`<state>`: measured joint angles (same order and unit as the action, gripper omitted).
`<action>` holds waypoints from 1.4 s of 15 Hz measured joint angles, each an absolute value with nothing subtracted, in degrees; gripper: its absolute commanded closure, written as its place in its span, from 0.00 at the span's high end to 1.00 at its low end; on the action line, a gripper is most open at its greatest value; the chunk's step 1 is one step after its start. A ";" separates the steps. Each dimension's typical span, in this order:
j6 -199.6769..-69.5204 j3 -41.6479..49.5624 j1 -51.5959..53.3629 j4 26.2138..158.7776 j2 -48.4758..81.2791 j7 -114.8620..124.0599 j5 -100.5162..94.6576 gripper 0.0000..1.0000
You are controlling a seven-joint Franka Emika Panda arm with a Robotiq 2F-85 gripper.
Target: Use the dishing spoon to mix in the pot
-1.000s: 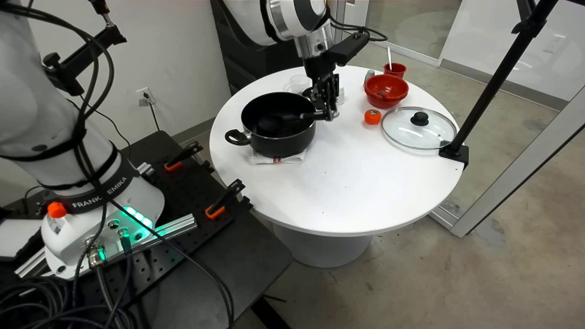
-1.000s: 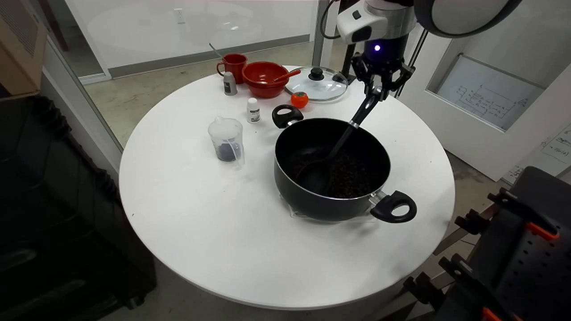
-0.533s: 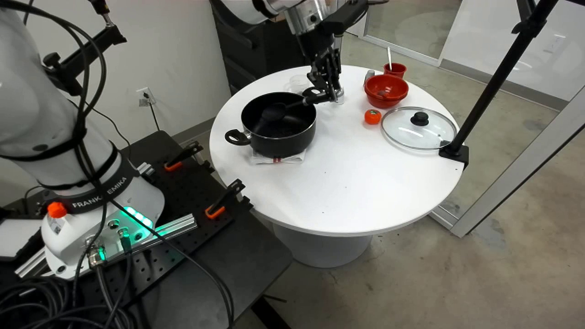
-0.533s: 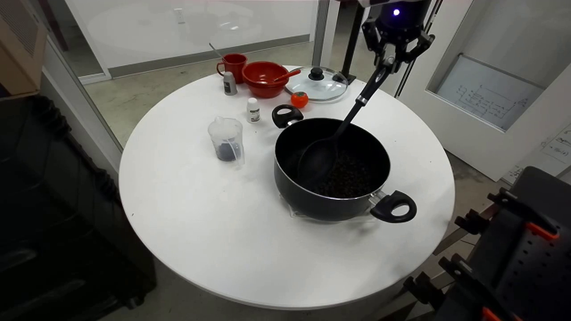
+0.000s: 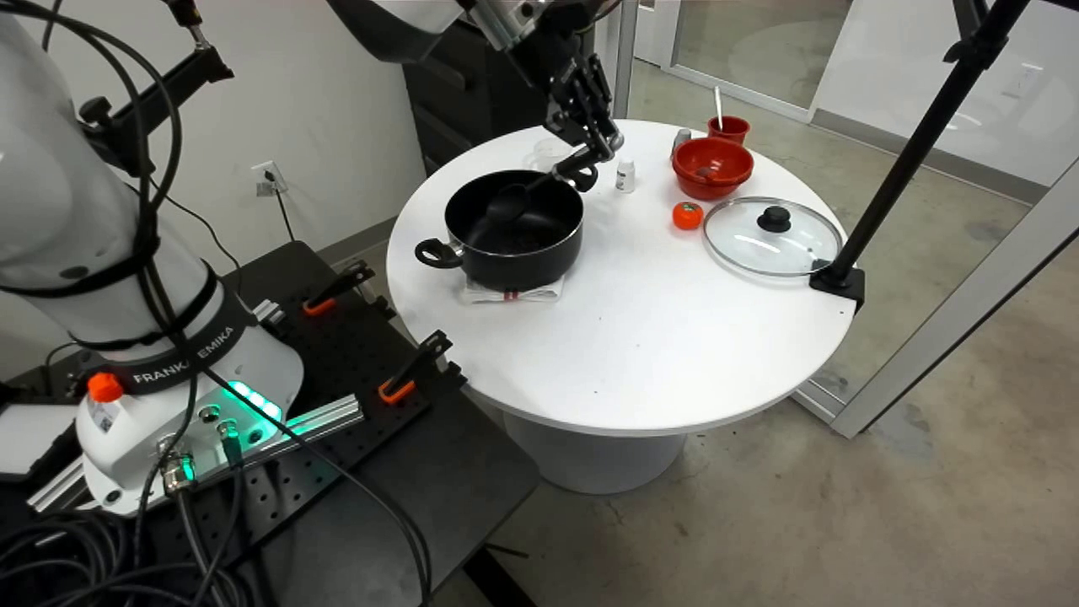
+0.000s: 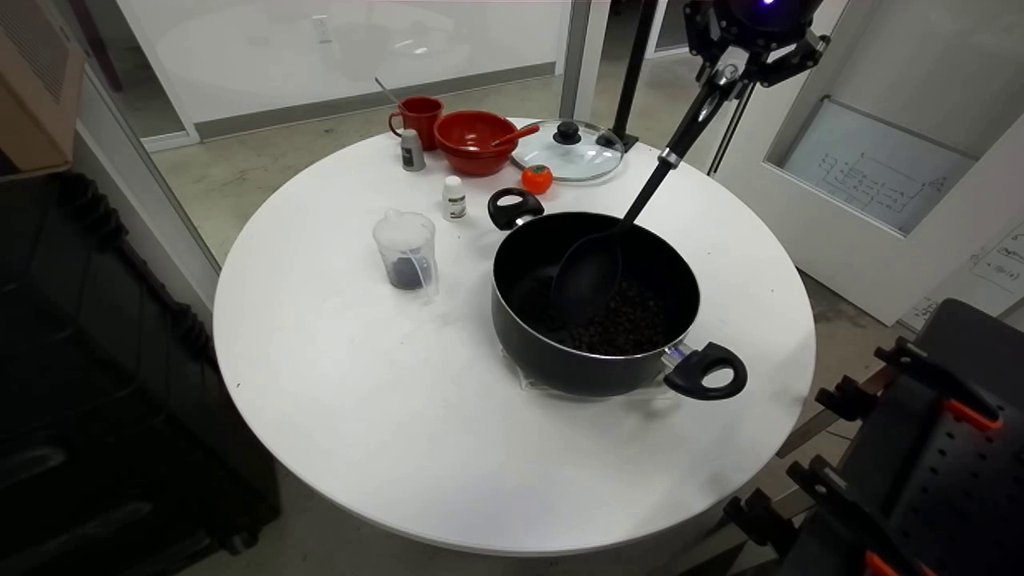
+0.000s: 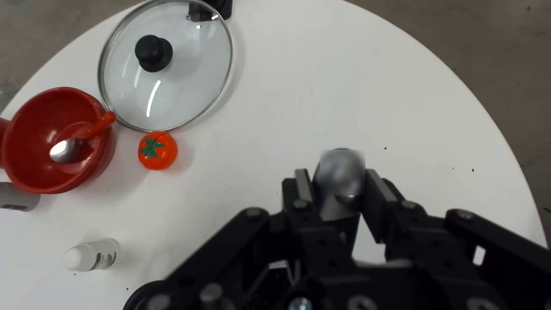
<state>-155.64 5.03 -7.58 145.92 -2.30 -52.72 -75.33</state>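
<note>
- Status, grasp: complete. The gripper (image 6: pixel 726 78) is pinching the handle end of the dishing spoon (image 6: pixel 645 192), above and outside the pot (image 6: pixel 552 364).
- Status, insertion: complete. The spoon slants across the pot's rim with its head inside the pot, over small dark pieces (image 6: pixel 632 324) on the pot's floor.
- Status, mixing: judged to be in hand, extent unknown. Whether the head touches the pieces cannot be told; it looks raised above the pot's floor. The wrist view does not show the head.
- Remaining, as judged: lower the head as needed and sweep it through the pieces around the pot.
- Access: the glass lid (image 6: pixel 566 156) is off, lying on the table (image 6: pixel 384 416) well apart from the pot. No item blocks the pot's mouth.
- Caution: the pot's wall limits the stroke. The pot stands on a cloth (image 5: pixel 510 295); hard pushing against the wall could make it slide.
- Surroundings: the white bottle (image 6: pixel 454 200), measuring cup (image 6: pixel 404 238) and tomato (image 6: pixel 537 179) are near the pot; the red bowl (image 6: pixel 472 165), red mug (image 6: pixel 422 120) and grey shaker (image 6: pixel 411 150) are farther from it.
</note>
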 measured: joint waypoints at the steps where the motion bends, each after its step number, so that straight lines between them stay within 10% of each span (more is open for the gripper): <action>1: -155.84 4.95 -7.57 147.00 -3.32 -49.35 -79.24 0.08; 21: -142.56 2.98 -4.02 155.75 -7.99 -17.74 -124.37 0.08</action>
